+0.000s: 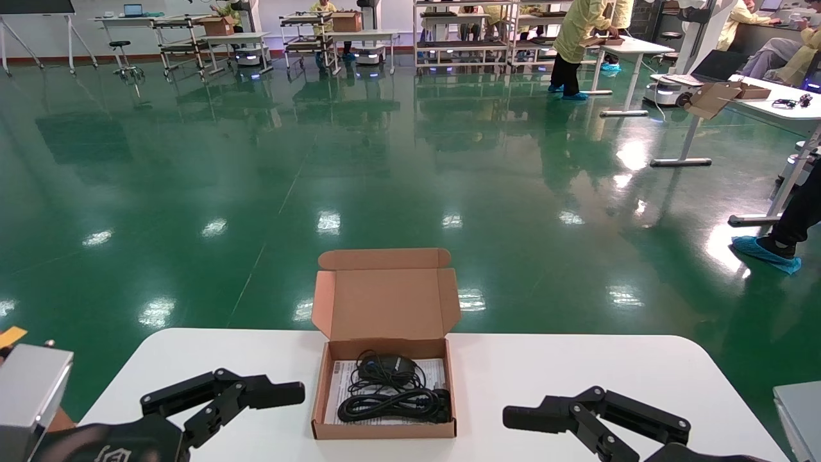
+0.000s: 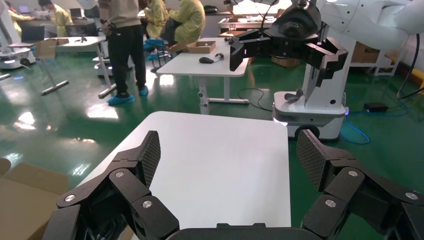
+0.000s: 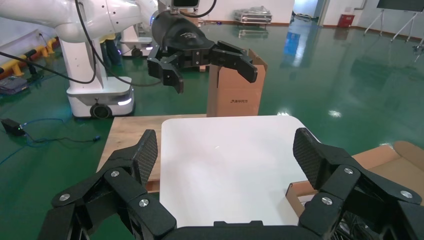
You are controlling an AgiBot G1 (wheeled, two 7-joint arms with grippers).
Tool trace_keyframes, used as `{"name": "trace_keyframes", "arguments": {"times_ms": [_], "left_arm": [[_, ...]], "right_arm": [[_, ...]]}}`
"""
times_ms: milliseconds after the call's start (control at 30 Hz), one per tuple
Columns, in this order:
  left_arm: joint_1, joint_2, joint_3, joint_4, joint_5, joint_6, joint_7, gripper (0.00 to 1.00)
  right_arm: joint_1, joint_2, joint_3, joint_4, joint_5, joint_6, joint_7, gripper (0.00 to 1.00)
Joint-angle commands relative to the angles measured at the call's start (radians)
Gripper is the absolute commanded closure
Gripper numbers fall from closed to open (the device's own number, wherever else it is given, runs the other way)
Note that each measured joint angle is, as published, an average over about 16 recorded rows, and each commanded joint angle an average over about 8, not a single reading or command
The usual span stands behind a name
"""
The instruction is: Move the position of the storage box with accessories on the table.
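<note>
Both grippers hover well above the table's (image 1: 577,366) near edge, left gripper (image 1: 256,401) and right gripper (image 1: 551,420) flanking the storage box (image 1: 383,431) with bare tabletop on each side. Each has its fingers spread wide, holding nothing. Lid upright, the box holds a mouse (image 1: 387,367) and coiled cable (image 1: 391,404) on paper (image 1: 340,385).
</note>
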State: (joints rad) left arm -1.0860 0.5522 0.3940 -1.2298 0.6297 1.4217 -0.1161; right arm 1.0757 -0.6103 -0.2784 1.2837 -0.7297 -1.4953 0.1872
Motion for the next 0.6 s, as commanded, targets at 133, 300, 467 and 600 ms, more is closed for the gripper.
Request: {"name": "trace_keyframes", "arguments": {"times_ms": [133, 300, 467, 600], "left_arm": [[0.000, 0.000, 0.000, 0.000, 0.000, 0.000, 0.000, 0.00], [0.000, 0.000, 0.000, 0.000, 0.000, 0.000, 0.000, 0.00], [0.000, 0.000, 0.000, 0.000, 0.000, 0.000, 0.000, 0.00], [0.000, 0.000, 0.000, 0.000, 0.000, 0.000, 0.000, 0.00]], "right_arm": [[0.000, 0.000, 0.000, 0.000, 0.000, 0.000, 0.000, 0.00], [-0.001, -0.001, -0.001, 0.000, -0.001, 0.000, 0.000, 0.00], [-0.001, -0.001, -0.001, 0.000, -0.001, 0.000, 0.000, 0.00], [-0.001, -0.001, -0.001, 0.000, -0.001, 0.000, 0.000, 0.00]]}}
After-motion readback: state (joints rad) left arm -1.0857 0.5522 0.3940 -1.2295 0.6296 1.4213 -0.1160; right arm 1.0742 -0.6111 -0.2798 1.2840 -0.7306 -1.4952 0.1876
